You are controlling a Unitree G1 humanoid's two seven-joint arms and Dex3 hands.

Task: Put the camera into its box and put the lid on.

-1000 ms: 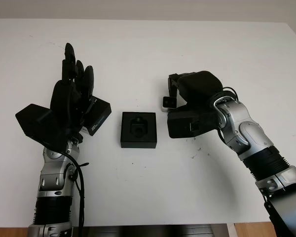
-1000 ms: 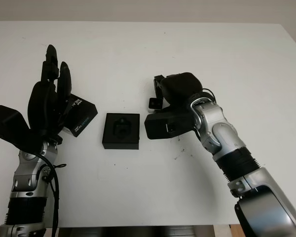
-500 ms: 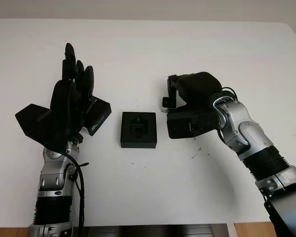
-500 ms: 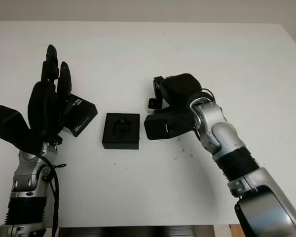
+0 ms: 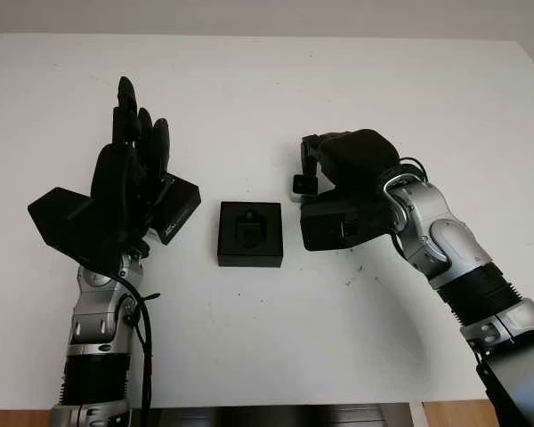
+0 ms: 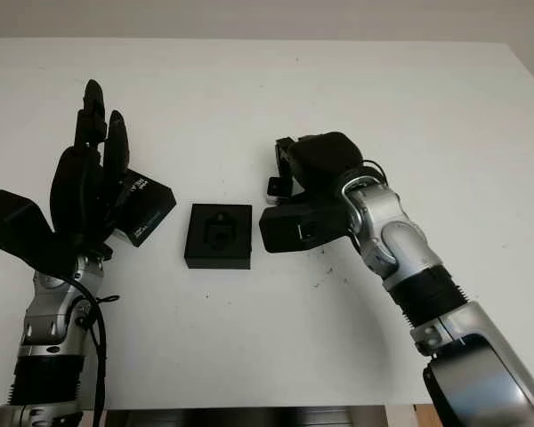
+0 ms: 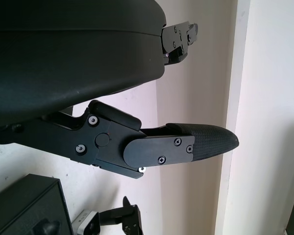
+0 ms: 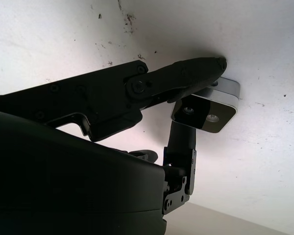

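Left eye view: white matte worktop [image 5: 356, 356], lightly speckled with dark marks near the right arm

Item 1, small square black box [image 5: 250, 234] with a moulded black insert, sitting open near the middle of the worktop, between the two hands and apart from both

Item 2, black rectangular lid with white lettering on its side [image 5: 174, 208], lying tilted left of the box, partly hidden behind the left hand

Item 3, small silver-and-black camera with a glossy dark face [image 8: 206, 108], on the worktop right of the box and clear of it. In the left eye view it appears as a small black block with a pale edge [image 5: 302, 183] at the inner edge of the right hand. In the left wrist view its pale corner [image 7: 86, 222] shows beside the black box [image 7: 24, 208]

Item 4, left hand [image 5: 129, 182], black, raised above the worktop at the left with fingers extended upward, holding nothing; one textured fingertip [image 7: 206, 143] stretches straight out in its wrist view

Item 5, right hand [image 5: 347, 173], black, set low over the worktop right of the box. In the right wrist view two fingers bracket the camera, one [image 8: 186, 76] lying along its top edge and another meeting it from the other side; a firm pinch cannot be confirmed
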